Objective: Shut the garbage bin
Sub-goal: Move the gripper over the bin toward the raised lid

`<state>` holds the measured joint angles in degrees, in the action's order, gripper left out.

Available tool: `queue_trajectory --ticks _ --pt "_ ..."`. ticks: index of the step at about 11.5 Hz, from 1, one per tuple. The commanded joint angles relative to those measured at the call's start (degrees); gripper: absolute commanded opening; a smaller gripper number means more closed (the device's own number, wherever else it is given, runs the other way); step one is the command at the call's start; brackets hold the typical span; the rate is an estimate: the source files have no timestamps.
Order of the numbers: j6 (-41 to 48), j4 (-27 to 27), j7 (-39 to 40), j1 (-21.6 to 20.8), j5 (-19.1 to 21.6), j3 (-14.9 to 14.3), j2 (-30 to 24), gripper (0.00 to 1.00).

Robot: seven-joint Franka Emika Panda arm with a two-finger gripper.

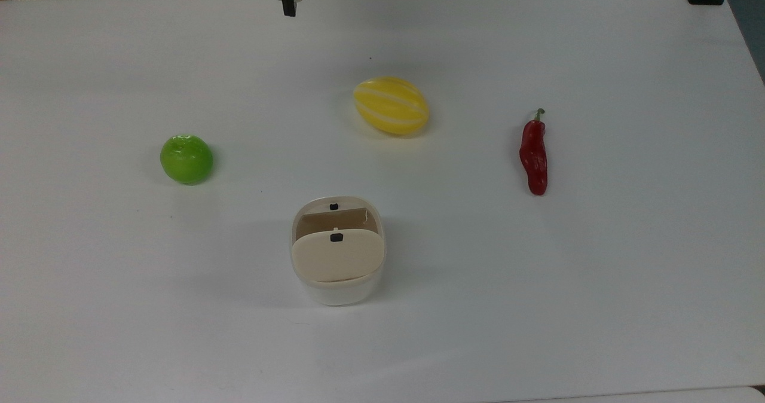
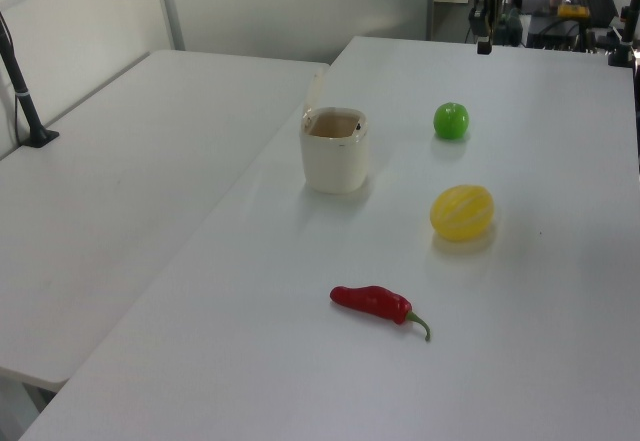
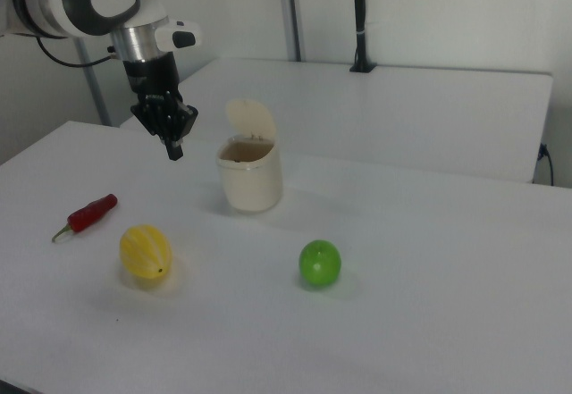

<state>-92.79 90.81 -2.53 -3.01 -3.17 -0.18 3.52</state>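
Observation:
The cream-white garbage bin (image 1: 337, 289) stands on the white table (image 1: 538, 301), near the front in the top view. Its beige lid (image 1: 337, 255) with a small black tab is raised, and the brown inside shows behind it. In the right view the lid (image 3: 251, 119) stands upright above the bin (image 3: 250, 180). The left view has the bin (image 2: 334, 161) with its mouth uncovered. My gripper (image 1: 289, 9) hangs shut and empty above the table's far edge, well away from the bin. It also appears in the right view (image 3: 174, 151) and the left view (image 2: 484, 46).
A yellow striped melon (image 1: 391, 105) lies between the gripper and the bin. A green apple (image 1: 186, 159) sits toward the top view's left, a red chili pepper (image 1: 534, 156) toward its right. A second white table (image 2: 130, 181) adjoins in the left view.

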Motion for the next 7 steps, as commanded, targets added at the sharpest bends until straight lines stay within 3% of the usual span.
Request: queue_trajectory --ticks 1,7 --pt "-0.7 -1.0 1.5 0.3 -0.3 0.0 1.9 0.0" --pt "-12.2 -3.4 1.2 0.2 0.5 0.0 6.7 0.0"
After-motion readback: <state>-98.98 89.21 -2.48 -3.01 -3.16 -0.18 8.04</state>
